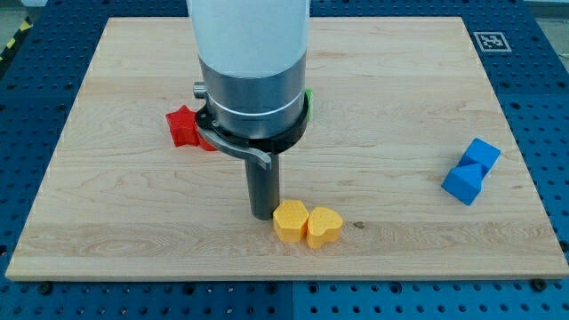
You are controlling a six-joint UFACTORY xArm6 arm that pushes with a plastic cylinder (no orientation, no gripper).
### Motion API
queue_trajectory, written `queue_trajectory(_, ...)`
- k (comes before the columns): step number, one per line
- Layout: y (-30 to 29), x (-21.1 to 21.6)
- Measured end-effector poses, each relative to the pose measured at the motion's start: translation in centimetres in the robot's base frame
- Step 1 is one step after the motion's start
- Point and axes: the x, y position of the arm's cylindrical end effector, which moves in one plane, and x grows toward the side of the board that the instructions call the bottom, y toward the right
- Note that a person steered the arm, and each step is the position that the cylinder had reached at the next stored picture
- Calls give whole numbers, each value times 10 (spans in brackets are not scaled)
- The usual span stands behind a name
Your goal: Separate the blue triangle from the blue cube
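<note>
Two blue blocks sit touching each other at the view's right. The upper one looks like the blue cube (pixel 482 153). The lower one, against its lower-left side, looks like the blue triangle (pixel 462 184). My tip (pixel 261 216) rests on the board near the view's bottom centre, far to the left of both blue blocks. It stands just left of a yellow block (pixel 290 220), close to it or touching it.
A yellow heart (pixel 324 227) touches the right side of that yellow block. A red star (pixel 182 126) and another red block (pixel 206 140) lie left of the arm, partly hidden by it. A sliver of a green block (pixel 308 98) shows behind the arm. The wooden board (pixel 400 71) is bounded by a blue perforated table.
</note>
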Motion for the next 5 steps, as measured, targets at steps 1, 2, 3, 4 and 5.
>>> queue_trajectory(1,4,-34)
queue_trajectory(2,29,-77)
queue_trajectory(3,71,-100)
queue_trajectory(4,123,-101)
queue_trajectory(5,170,-121)
